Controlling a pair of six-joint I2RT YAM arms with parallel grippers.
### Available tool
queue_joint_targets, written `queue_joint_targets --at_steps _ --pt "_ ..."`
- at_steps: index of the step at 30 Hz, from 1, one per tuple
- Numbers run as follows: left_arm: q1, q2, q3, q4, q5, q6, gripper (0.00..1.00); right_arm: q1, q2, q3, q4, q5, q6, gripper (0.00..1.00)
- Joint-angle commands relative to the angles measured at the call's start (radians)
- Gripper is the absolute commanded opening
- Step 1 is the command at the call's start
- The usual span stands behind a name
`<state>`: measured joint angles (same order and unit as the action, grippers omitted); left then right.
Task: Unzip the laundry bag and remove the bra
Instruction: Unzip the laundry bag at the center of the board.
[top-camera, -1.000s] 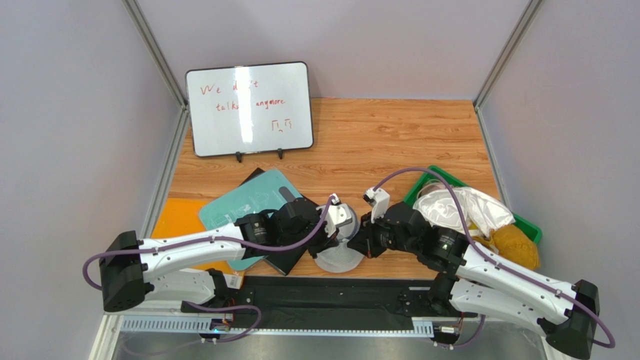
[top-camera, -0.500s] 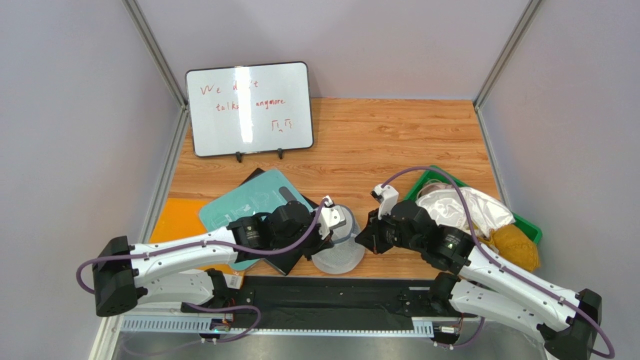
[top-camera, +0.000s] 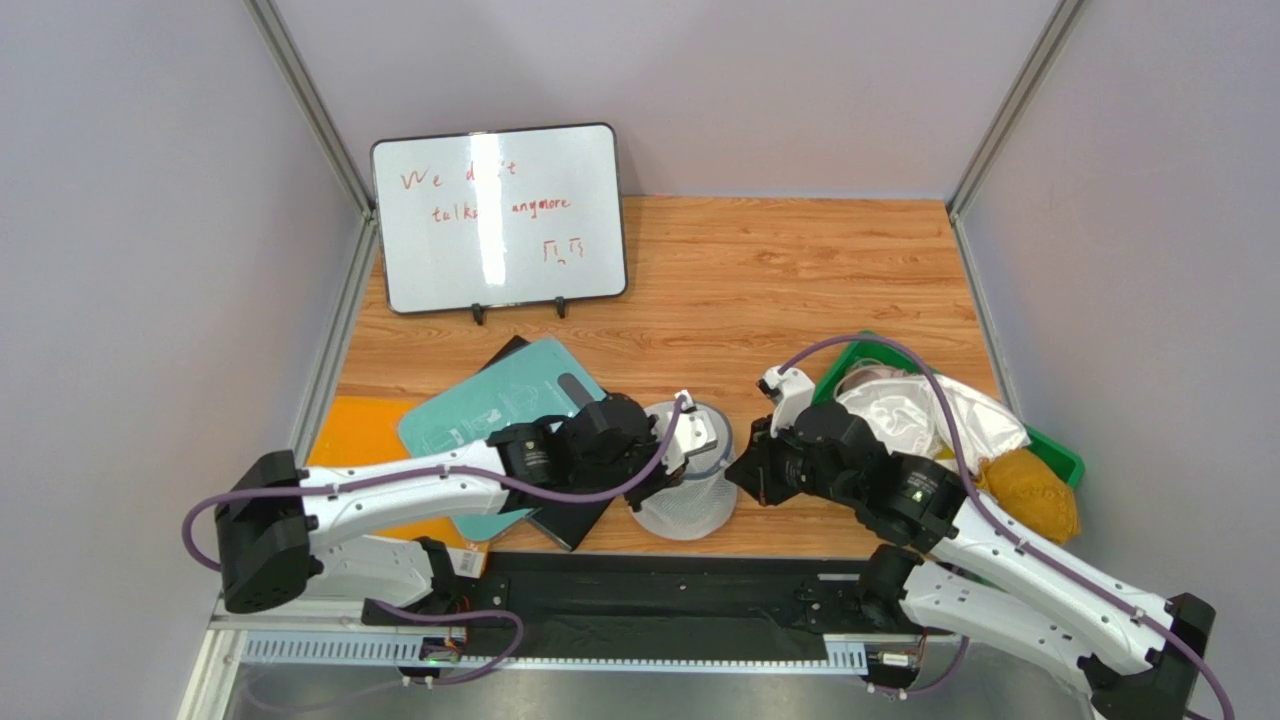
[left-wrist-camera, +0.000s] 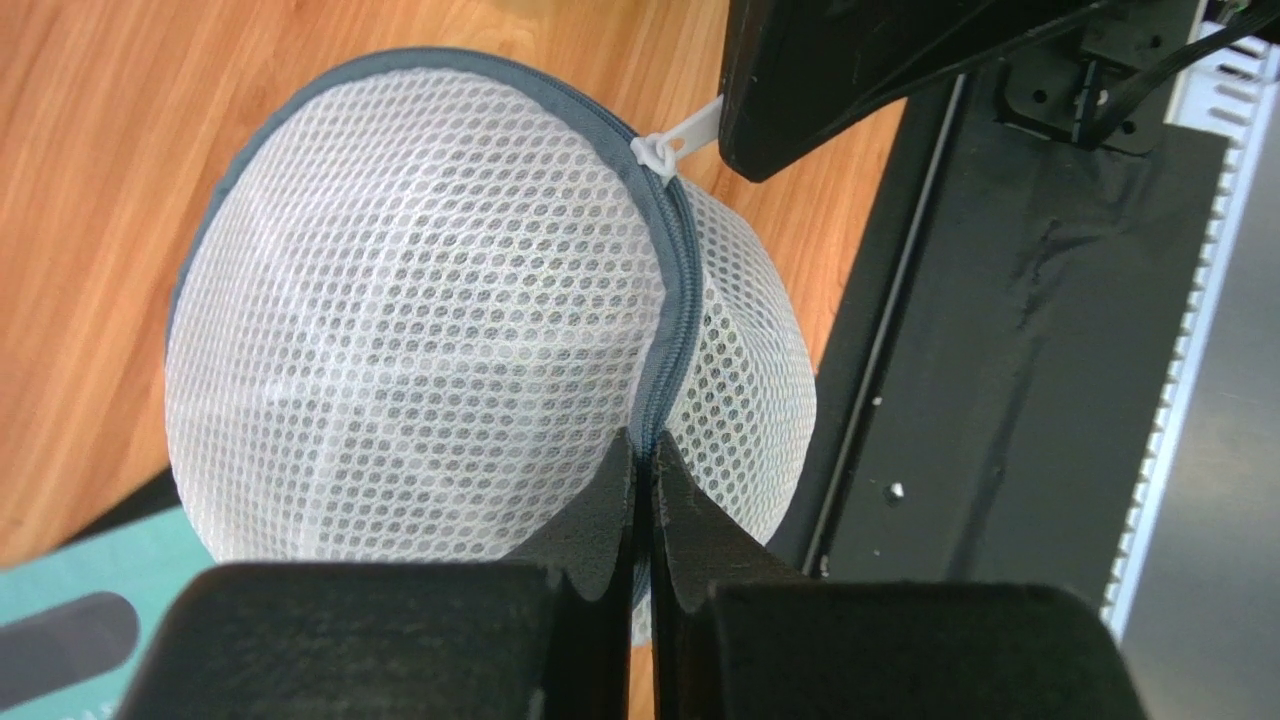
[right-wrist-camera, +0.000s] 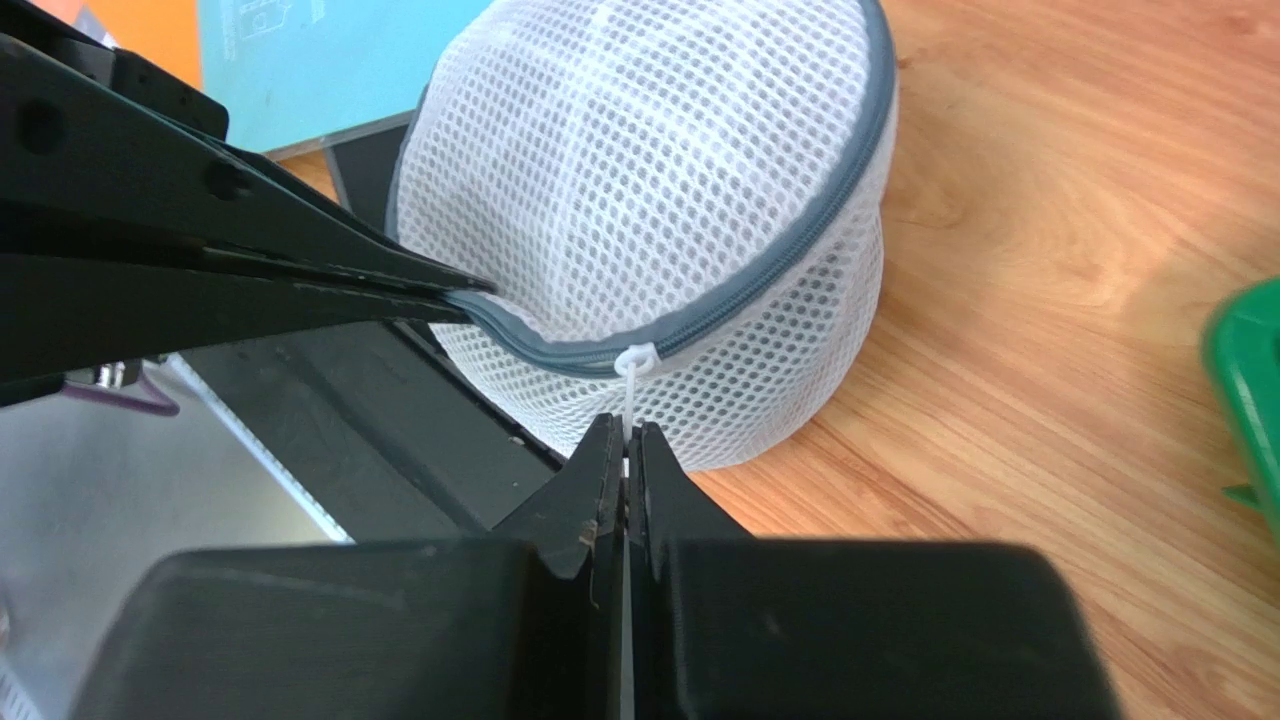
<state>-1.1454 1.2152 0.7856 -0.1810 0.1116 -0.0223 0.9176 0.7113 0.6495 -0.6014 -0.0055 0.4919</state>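
The laundry bag sits on the wooden surface near its front edge, just behind the black strip that carries the arm bases, and squarely between the two arms. The left end effector comes in from the bag's left side. It is closed, its fingertips pinching the grey-blue zip rim where the domed mesh lid meets the body. The right end effector faces it from the bag's right. It is also closed, and its tips clamp the thin white zip pull, which hangs off the rim on the near side of the bag. In the left wrist view the zip between the two grips looks closed. The pull sticks out toward the right end effector at the top of that view. What lies inside the mesh cannot be made out. To the left of the bag a teal board lies over a black flat item, partly under the left arm. To the right is a green bin holding a white cloth. A whiteboard stands at the back.
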Motion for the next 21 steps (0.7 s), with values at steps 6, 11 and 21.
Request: queue_joint_targets --at_steps 6,11,21 --pt "-0.002 0.135 0.169 -0.017 -0.073 0.163 0.00 -0.003 -0.050 0.044 -0.040 0.032 0.000 0.00" --pt "-0.004 0.066 0.100 -0.032 -0.108 0.136 0.00 -0.005 -0.020 0.015 0.032 -0.039 0.013 0.00" --pt "-0.004 -0.110 0.026 -0.118 -0.153 0.028 0.71 -0.003 0.057 -0.001 0.143 -0.119 0.022 0.00"
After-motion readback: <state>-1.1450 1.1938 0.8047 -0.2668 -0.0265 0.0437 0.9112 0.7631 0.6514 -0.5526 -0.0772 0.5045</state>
